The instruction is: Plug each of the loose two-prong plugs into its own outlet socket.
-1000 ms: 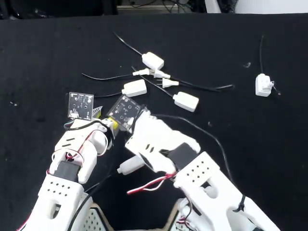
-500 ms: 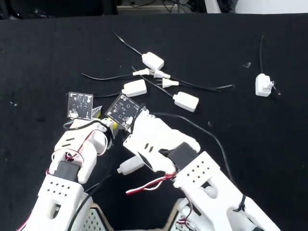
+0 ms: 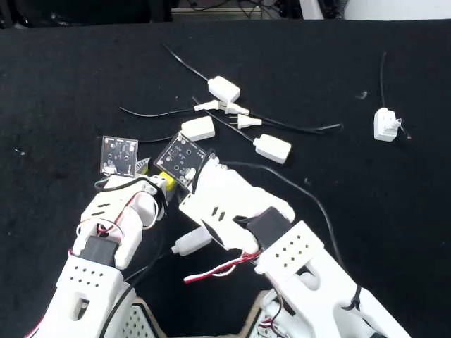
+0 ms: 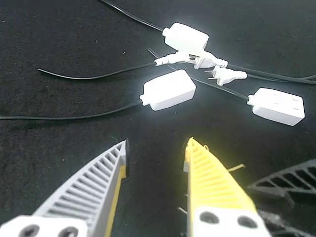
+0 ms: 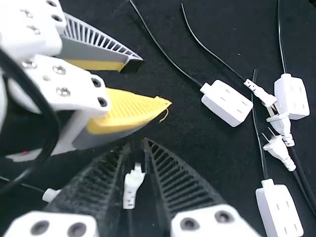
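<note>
Black table [image 3: 70, 70]: left gripper [image 4: 157, 143] gapes low; right gripper [image 5: 137, 144] beside it is shut on nothing.

White plugs [image 3: 239, 121] and sockets [image 3: 272, 148], black cords [image 3: 151, 113], black table [image 3: 63, 77].

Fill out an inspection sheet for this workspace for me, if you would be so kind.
Surface: black table, flat.
Job's things: three white socket blocks are clustered mid-table, with three loose plugs among them. A separate white piece with a cord lies apart from the cluster.
Clutter: nothing seen.
Hands: left hand is open and empty, short of the cluster. Right hand is closed and empty.
Cables: black cords cross one another in the cluster.
Surroundings: dark equipment beyond the far edge, too dim to identify.
</note>
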`<state>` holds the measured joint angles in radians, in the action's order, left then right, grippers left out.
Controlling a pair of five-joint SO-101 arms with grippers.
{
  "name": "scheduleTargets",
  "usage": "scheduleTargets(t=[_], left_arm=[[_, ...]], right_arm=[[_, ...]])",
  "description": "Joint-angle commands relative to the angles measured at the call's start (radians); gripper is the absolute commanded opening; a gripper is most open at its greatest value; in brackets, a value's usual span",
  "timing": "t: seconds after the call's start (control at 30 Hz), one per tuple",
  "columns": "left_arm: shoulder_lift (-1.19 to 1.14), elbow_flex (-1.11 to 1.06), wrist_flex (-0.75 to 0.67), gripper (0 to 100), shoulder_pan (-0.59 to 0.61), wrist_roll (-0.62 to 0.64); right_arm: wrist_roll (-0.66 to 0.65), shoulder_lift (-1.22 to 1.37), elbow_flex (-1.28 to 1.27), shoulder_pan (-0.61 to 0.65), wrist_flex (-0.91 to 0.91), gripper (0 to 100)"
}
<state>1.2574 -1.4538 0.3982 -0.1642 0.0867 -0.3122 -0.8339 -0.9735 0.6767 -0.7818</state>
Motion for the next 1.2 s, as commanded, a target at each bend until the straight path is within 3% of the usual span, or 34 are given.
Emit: scheduleTargets(t=[0.0,0.3,0.5,0.8,1.17], left_arm=[[0.008,0.013,-0.011,20,-0.008,-0.002],[0.012,0.007,0.068,20,-0.033,-0.002],[0.008,-0.001,0.072,20,-0.042,0.006],[0.008,-0.015,0.066,20,-0.035,0.008],[0.009,-0.008,0.066,20,-0.012,0.008]], right_arm=[[-0.011,-0.028,0.064,-0.006,-0.008,1.0],[0.046,0.007,0.047,-0.014,-0.167,4.8],[0.060,0.326,0.134,-0.112,-0.181,10.3],[0.141,0.700,0.280,-0.107,-0.184,10.3],[0.137,0.734,0.271,-0.094,-0.160,10.3]])
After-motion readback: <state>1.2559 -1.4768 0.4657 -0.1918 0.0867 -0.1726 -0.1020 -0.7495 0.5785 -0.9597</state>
